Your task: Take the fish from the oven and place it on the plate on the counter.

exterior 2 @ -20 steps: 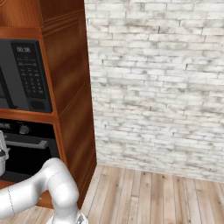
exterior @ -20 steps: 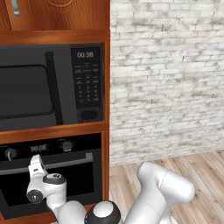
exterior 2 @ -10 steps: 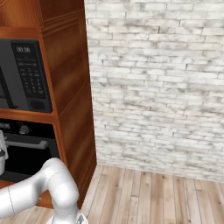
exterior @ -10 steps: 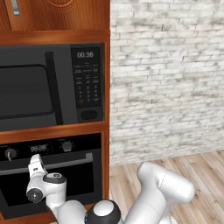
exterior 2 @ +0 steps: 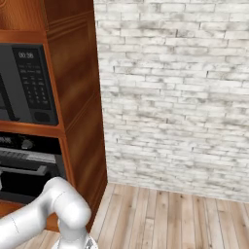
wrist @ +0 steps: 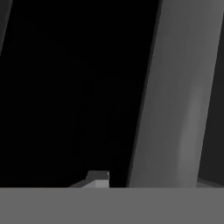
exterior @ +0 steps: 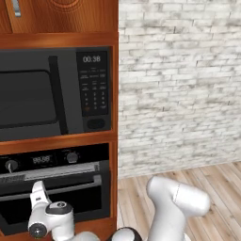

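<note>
Oven: the black built-in oven with glass door is seen low in a wooden cabinet column, door slightly ajar, two knobs and a small display along its top strip.
Handle: the silver bar handle is seen running across the door front; in the hand view it is shown close up as a broad grey bar crossing dark glass.
Gripper: the white two-finger gripper is held right at the oven door by the handle; whether the jaws are closed on the bar cannot be told.
Microwave: a grey-black microwave with keypad is set directly above the oven.
Surroundings: a whitewashed brick wall and a light wooden plank floor are seen to the right of the cabinet.
Fish: it cannot be made out behind the dark door glass.
</note>
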